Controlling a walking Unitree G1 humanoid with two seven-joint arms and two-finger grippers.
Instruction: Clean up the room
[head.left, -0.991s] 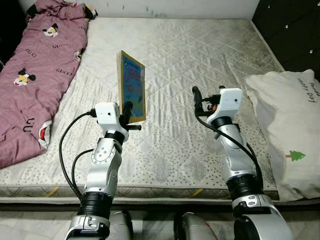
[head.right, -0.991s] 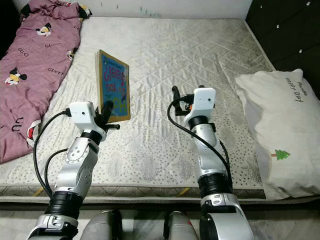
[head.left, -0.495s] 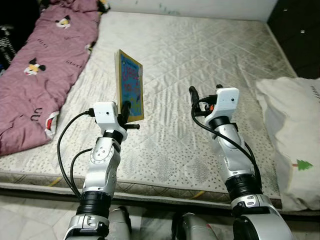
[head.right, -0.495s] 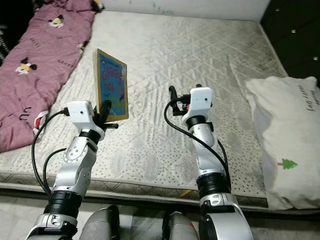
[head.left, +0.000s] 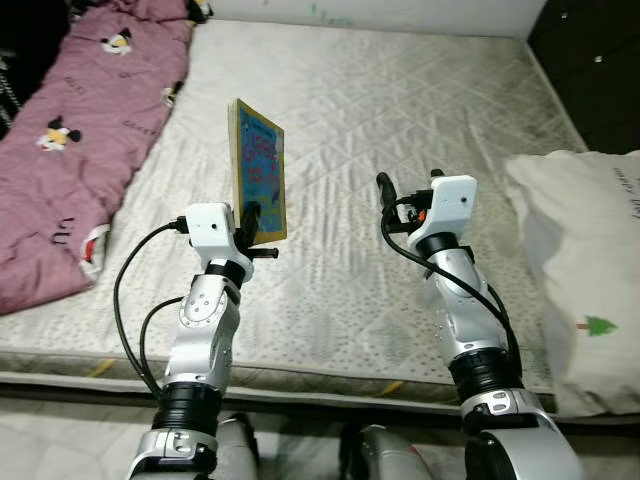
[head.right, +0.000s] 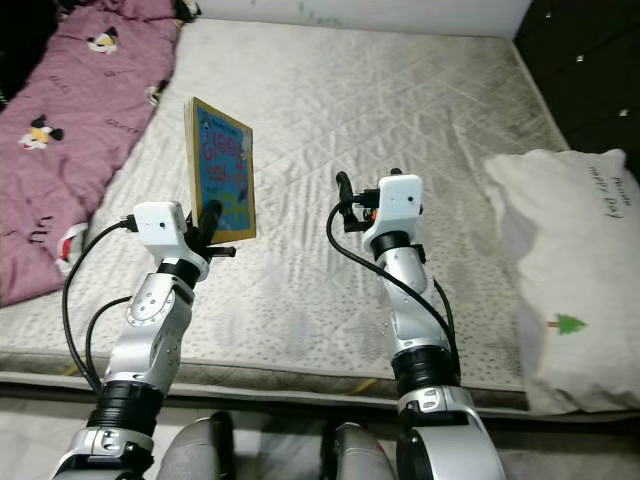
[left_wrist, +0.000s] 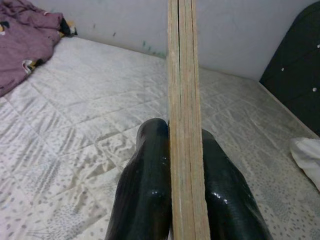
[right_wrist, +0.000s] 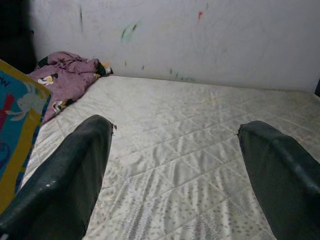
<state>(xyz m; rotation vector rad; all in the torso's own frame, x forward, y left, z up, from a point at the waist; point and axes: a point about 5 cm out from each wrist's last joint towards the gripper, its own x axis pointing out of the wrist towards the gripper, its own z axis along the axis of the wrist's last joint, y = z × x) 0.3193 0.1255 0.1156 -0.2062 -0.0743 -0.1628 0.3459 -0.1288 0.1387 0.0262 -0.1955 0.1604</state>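
Left eye view: bare quilted mattress (head.left: 400, 120) seen from its near edge, both silver arms raised over it.
Left gripper (head.left: 252, 216): clamped on the lower edge of a board book (head.left: 259, 171), holding it upright above the mattress, blue and yellow cover turned toward the robot's right.
Left wrist view: book (left_wrist: 184, 120) seen edge-on, its stacked thick pages sandwiched between the two black fingers (left_wrist: 145, 190), one pressed to each face.
Right gripper (head.left: 408, 187): held above the middle of the mattress, level with the book and well apart from it, nothing in it.
Right wrist view: fingers (right_wrist: 70, 175) spread wide, bare mattress between them; corner of the book cover (right_wrist: 17, 125) at the frame edge.
Blanket (head.left: 70, 150): maroon, cartoon-mouse print, lying along the robot's left side of the mattress.
Pillow (head.left: 585, 270): white, small green tree motif, at the right edge of the bed.
Wall (right_wrist: 200, 40): pale, scribbled with coloured marks, behind the far side of the mattress.
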